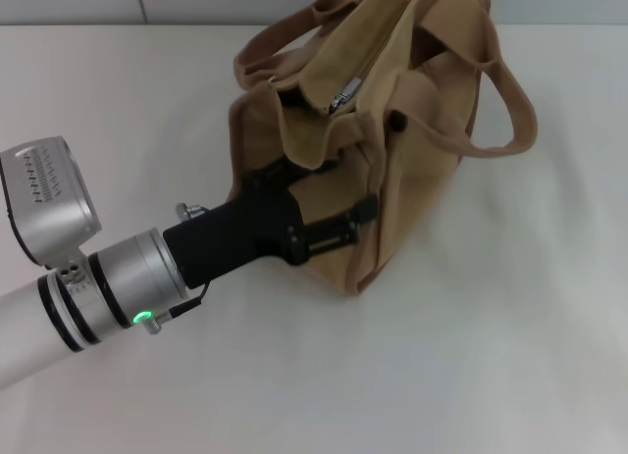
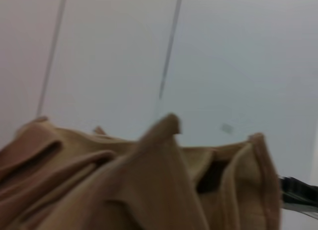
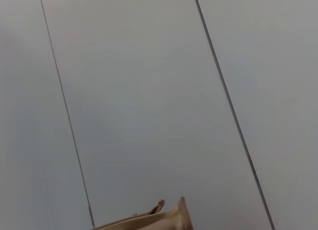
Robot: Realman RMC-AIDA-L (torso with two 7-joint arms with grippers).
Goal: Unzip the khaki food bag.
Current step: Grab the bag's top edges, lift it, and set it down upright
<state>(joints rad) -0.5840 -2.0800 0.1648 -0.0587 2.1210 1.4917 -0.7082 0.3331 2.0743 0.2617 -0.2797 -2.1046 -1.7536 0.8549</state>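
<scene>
The khaki food bag [image 1: 412, 179] stands on the white table, a boxy tan canvas tote with two looped handles. Its silver zipper pull [image 1: 341, 98] sits partway along the top, with a dark gap open beside it. My left gripper [image 1: 324, 191] is at the bag's near left end. Its jaws are spread wide, with one black finger [image 1: 339, 233] lying along the bag's side and bunched fabric between them. The bag's folded top fills the lower part of the left wrist view [image 2: 149, 190]. A tip of it shows in the right wrist view [image 3: 169, 217]. The right gripper is out of view.
The white table [image 1: 491, 356] spreads around the bag. A pale panelled wall [image 3: 149, 91] stands behind it. My left arm's silver forearm [image 1: 88, 297] crosses the table's near left part.
</scene>
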